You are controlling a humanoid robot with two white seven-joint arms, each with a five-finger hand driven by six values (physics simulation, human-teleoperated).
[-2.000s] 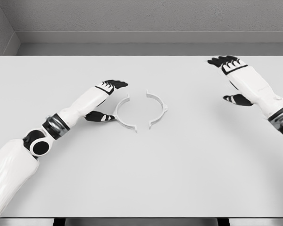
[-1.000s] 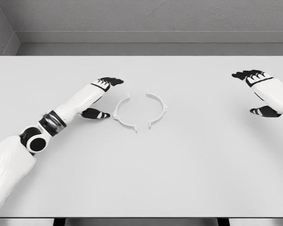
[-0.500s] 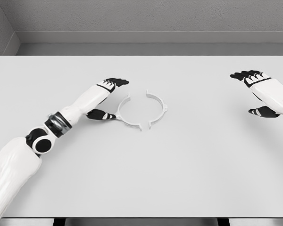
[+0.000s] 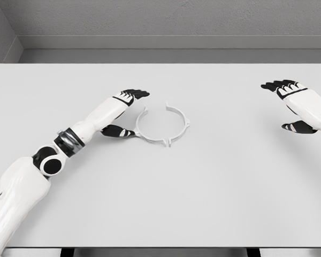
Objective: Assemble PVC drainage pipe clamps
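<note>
Two white half-ring clamp pieces lie on the white table (image 4: 160, 203) near its middle. The left clamp half (image 4: 145, 135) and the right clamp half (image 4: 181, 121) meet at their near tabs, with a gap left at the far side. My left hand (image 4: 126, 111) rests beside the left half, fingers spread, thumb against its outer edge. My right hand (image 4: 289, 104) hovers open at the far right, well away from the clamp.
The table's back edge runs along a grey wall. Its front edge (image 4: 160, 247) shows at the bottom of the view. My left forearm (image 4: 80, 131) lies across the table's left part.
My left hand has pushed the left clamp half to the right until its near tab meets the right half. The right hand moved out to the right, then held still.
</note>
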